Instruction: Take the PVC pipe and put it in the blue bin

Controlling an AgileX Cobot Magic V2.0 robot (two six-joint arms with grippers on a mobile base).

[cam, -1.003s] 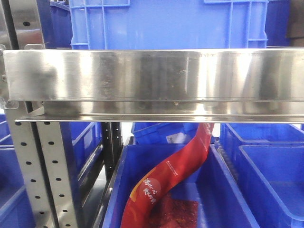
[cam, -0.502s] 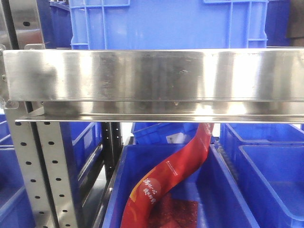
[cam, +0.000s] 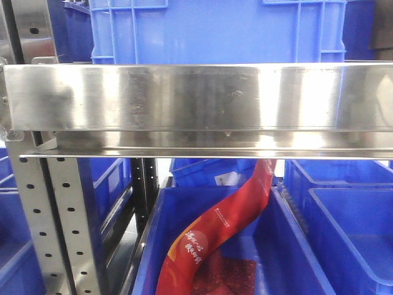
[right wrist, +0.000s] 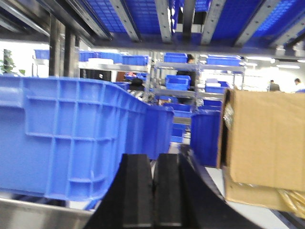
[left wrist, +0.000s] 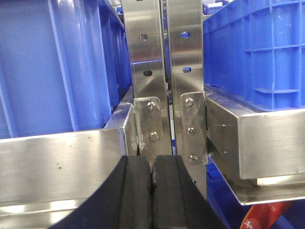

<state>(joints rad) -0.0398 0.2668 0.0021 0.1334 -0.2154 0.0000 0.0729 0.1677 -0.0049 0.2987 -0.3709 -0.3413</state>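
While cropped, both pincers' fingers (left wrist: 138, 191) pressed together.

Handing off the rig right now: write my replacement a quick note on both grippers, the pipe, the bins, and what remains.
Left gripper: black fingers shut, empty, facing the steel rack uprights.
Right gripper: shut, empty, beside a blue plastic bin and a brown cardboard box.
PVC pipe: not visible in any view.
Front view: lower blue bin holds only a red printed pouch.
Done: nothing evident. Left: find, grab, place pipe.

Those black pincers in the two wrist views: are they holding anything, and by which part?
Nothing. The left gripper and right gripper are both shut, pads together, with no pipe between them.
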